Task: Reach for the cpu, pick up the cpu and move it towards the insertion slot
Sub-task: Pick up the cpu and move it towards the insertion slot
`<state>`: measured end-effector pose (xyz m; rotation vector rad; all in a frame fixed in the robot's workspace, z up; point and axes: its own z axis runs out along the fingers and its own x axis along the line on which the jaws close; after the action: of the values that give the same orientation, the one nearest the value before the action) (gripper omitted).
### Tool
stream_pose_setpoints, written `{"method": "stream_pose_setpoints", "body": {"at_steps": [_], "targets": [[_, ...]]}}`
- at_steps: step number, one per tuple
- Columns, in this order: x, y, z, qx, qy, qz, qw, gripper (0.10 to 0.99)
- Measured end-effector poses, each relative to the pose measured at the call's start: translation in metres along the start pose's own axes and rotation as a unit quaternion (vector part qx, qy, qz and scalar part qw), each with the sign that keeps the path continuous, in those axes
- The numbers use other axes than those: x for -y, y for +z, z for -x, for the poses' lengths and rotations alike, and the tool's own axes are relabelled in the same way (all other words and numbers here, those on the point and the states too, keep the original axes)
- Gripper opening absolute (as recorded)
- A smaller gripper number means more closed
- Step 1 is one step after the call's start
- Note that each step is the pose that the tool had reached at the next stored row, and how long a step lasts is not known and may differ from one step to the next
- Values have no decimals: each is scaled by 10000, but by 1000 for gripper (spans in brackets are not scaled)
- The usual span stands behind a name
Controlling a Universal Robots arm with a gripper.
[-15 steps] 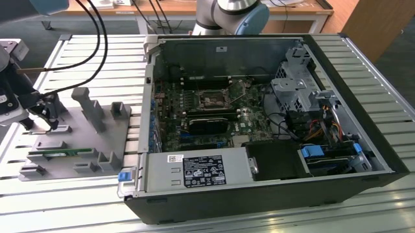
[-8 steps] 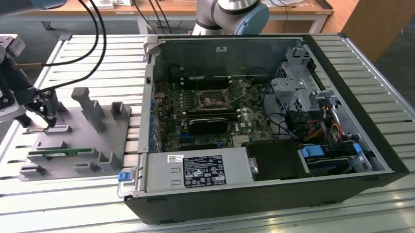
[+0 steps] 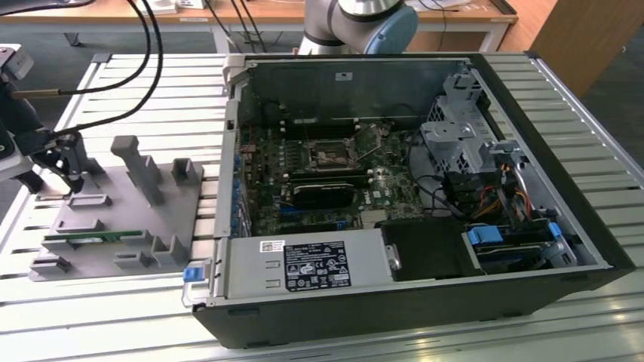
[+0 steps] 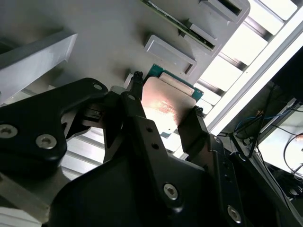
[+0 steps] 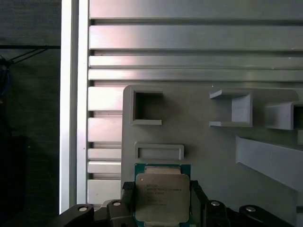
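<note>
The flat square cpu (image 5: pixel 162 196) with its silver-grey metal top sits clamped by two opposite edges between the black fingers (image 4: pixel 189 130) of the gripper (image 3: pixel 60 183), at the pale grey moulded parts tray (image 3: pixel 126 222). The metal-framed insertion slot (image 3: pixel 330 157) lies well apart, inside the open black computer case (image 3: pixel 403 302) towards the exterior view's right.

Bright, even daylight fills the exterior view: the slatted desk (image 3: pixel 121 317) gleams pale, while the inside of the computer case (image 3: pixel 352 324) lies in shadow. In the second wrist view a warm glare sits on the cpu (image 4: pixel 165 104), and the slats beyond wash out white.
</note>
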<state>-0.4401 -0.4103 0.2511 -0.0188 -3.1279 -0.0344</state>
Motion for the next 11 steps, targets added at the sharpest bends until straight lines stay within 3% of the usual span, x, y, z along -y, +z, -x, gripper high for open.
{"method": "stream_pose_setpoints", "body": {"at_steps": [11], "targets": [[-5,-181,-2,0,0,0,10000,545]]}}
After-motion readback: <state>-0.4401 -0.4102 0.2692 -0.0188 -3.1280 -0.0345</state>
